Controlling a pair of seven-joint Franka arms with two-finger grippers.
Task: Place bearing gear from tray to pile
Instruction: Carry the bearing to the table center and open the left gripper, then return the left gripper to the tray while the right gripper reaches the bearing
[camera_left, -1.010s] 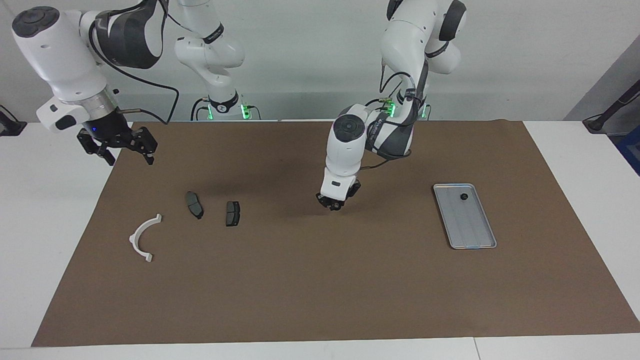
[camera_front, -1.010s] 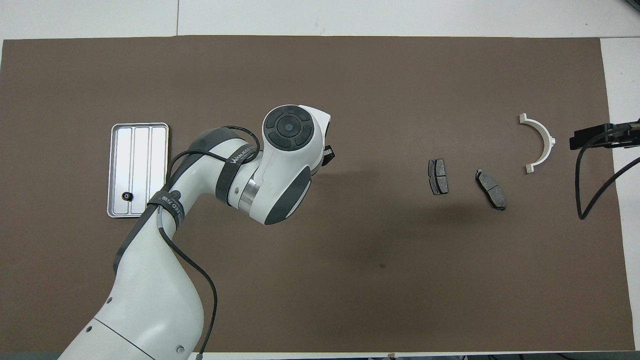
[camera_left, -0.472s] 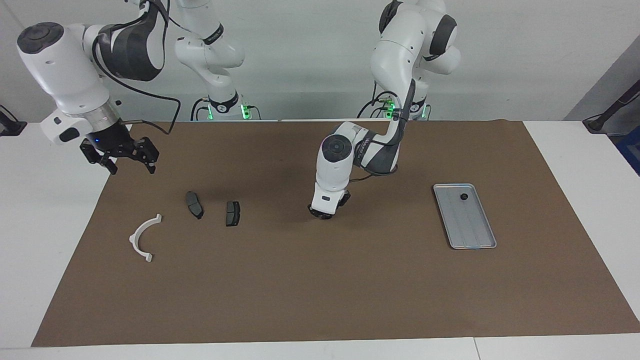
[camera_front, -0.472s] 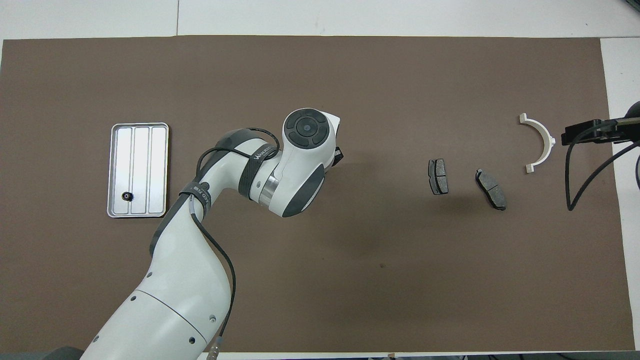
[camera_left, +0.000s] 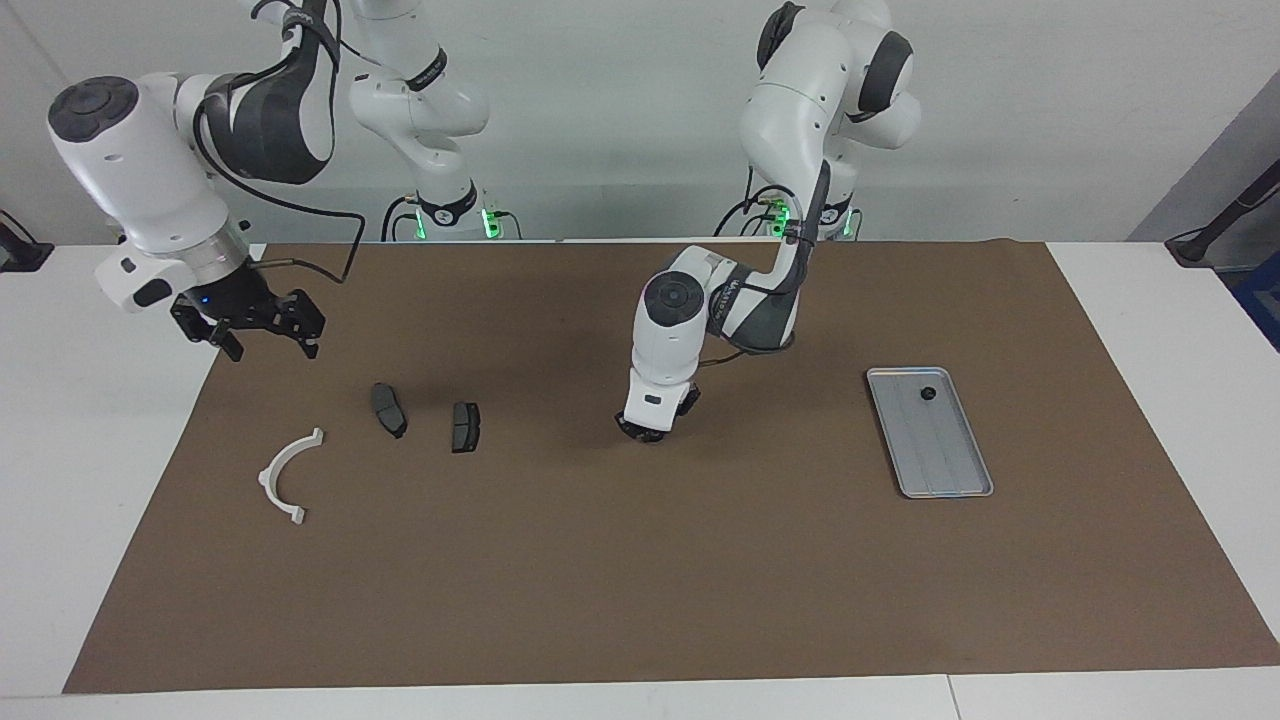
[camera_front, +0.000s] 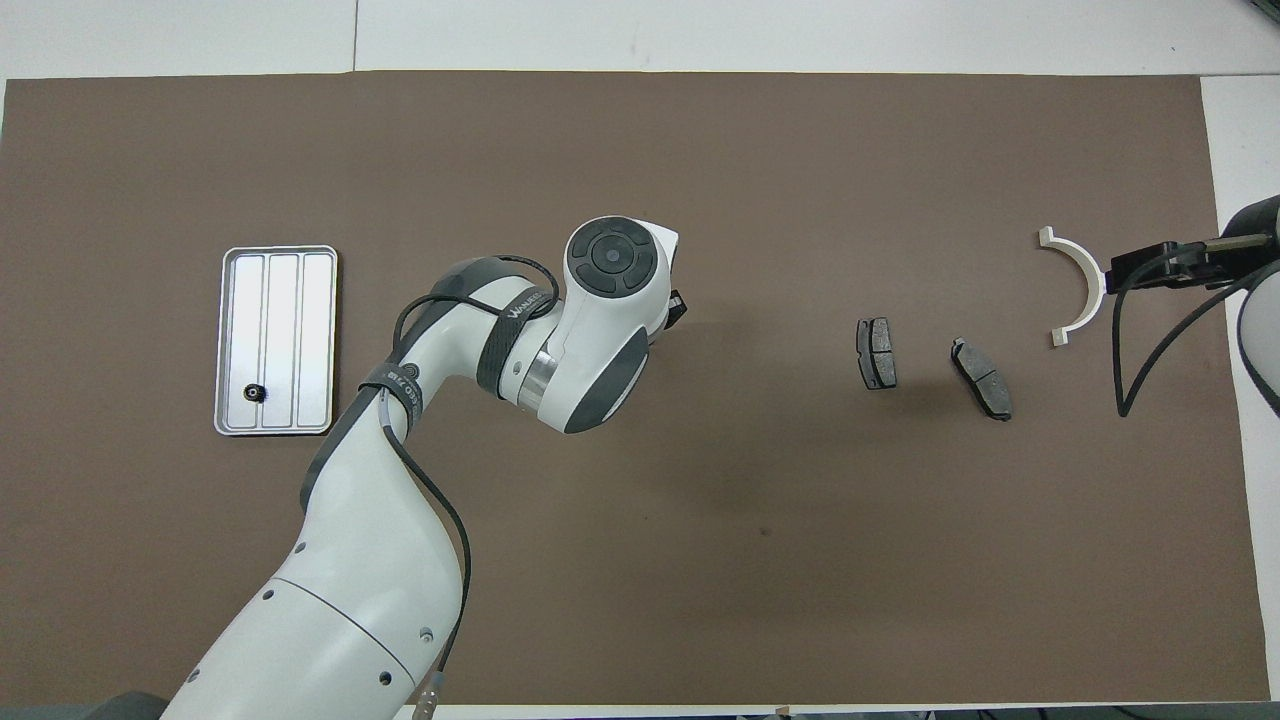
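The right gripper (camera_left: 262, 338) hangs in the air at the right arm's end of the table, over the edge of the brown mat (camera_left: 640, 560), with its fingers spread wide and nothing between them. Below it, on the mat, lies the pile: a white semicircular bracket (camera_left: 285, 476) lies toward the table's outer edge, and two dark grey brake pads (camera_left: 389, 410) (camera_left: 465, 426) lie side by side, apart from each other, toward the middle of the table from this gripper. Next comes the left gripper (camera_left: 645, 433), lowered close to the mat near the table's middle, between the pads and the tray and well apart from both; its fingers are hidden under the wrist, so I cannot tell whether they are spread or closed, or whether they hold anything. At the left arm's end sits the silver ridged tray (camera_left: 945, 470), and the small black bearing gear (camera_left: 928, 394) rests inside it, at the tray's end nearer the robots, well away from the left gripper.
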